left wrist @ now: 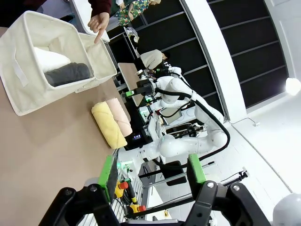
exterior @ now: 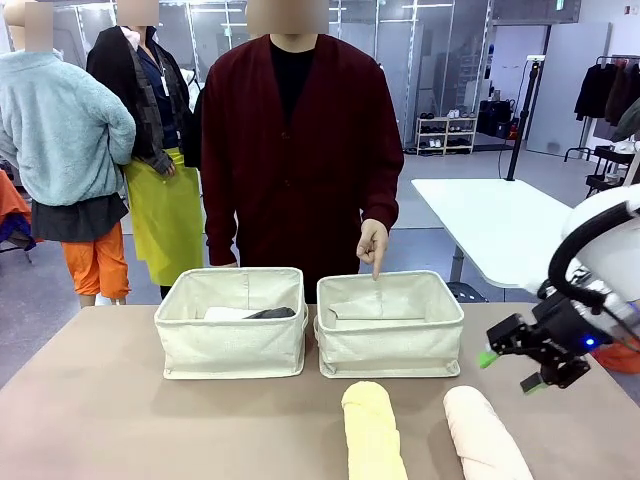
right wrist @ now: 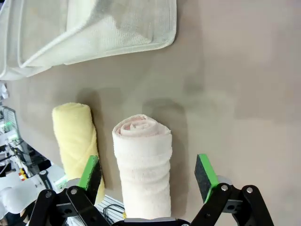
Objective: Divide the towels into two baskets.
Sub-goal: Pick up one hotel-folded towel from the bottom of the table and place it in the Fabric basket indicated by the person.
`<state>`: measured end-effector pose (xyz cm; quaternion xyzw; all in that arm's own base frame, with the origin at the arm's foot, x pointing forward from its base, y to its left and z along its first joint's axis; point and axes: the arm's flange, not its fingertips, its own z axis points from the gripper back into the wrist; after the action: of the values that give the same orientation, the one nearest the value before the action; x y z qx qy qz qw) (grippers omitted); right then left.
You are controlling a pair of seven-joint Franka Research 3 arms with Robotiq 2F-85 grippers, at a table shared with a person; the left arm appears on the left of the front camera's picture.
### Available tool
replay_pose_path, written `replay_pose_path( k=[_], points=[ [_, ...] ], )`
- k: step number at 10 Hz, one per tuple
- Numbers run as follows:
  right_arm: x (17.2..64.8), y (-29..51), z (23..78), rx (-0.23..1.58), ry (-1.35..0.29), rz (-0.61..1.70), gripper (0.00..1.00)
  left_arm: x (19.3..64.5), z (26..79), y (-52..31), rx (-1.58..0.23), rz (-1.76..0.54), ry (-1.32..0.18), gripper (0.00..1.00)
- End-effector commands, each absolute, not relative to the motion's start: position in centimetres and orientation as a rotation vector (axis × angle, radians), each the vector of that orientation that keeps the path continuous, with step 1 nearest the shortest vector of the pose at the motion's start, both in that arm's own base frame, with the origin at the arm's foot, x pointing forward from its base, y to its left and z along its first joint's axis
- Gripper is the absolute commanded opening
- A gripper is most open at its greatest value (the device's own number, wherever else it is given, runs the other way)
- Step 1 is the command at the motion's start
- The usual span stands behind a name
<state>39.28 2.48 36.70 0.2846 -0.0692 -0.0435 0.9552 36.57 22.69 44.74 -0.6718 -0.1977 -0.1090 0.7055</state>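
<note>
The right gripper (right wrist: 148, 165) is hanging wide open with nothing in it, its two green pads (right wrist: 91, 172) standing far apart. Seen from its own wrist, the pink towel (right wrist: 141, 141) is lying right under it on the table (right wrist: 235, 70), in line with the gap between the pads, and its rolled end is facing the baskets. In the front view this gripper (exterior: 510, 370) is floating above the table at the right side, near the pink towel (exterior: 485, 435) but not touching it. The yellow towel (right wrist: 75, 136) is lying just beside the pink one, side by side with it, with a small strip of table between them. Both rolls are sitting at the near edge of the table, in front of the right basket (exterior: 390, 345). The left basket (exterior: 230, 345) is standing just beside the right one. The white towel (exterior: 225, 314) and the dark grey towel (exterior: 272, 313) are lying inside the left basket, touching each other. A person's hand (exterior: 373, 245) is pointing one finger down at the far rim of the right basket. The left gripper (left wrist: 152, 172) is hanging in the air away from the towels, and its jaws are standing partly apart and holding nothing.
</note>
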Motion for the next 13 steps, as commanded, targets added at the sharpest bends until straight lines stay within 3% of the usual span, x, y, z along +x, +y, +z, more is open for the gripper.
replay_pose_path(
  k=[1, 8, 9, 10, 12, 13],
  points=[
    [29.1, 5.2, 31.8, 0.544, -0.128, -0.115, 1.00, 35.9, 45.0, 22.7, -1.493, -0.249, -0.437, 0.76],
    [27.0, 7.8, 30.6, 0.411, -0.046, 0.006, 1.00, 35.9, 45.0, 22.7, -1.493, -0.249, -0.437, 0.76],
    [27.0, 7.8, 30.5, 0.383, -0.039, 0.023, 0.81, 35.9, 45.0, 22.7, -1.493, -0.249, -0.437, 0.76],
    [26.9, 8.1, 30.4, 0.364, -0.031, 0.047, 0.45, 35.9, 45.0, 22.7, -1.493, -0.249, -0.437, 0.76],
    [26.8, 8.5, 30.4, 0.341, -0.030, 0.067, 0.00, 35.9, 45.0, 22.7, -1.493, -0.249, -0.437, 0.76],
    [26.9, 8.4, 30.5, 0.331, -0.031, 0.068, 0.00, 35.9, 45.0, 22.7, -1.493, -0.249, -0.437, 0.76]
  ],
)
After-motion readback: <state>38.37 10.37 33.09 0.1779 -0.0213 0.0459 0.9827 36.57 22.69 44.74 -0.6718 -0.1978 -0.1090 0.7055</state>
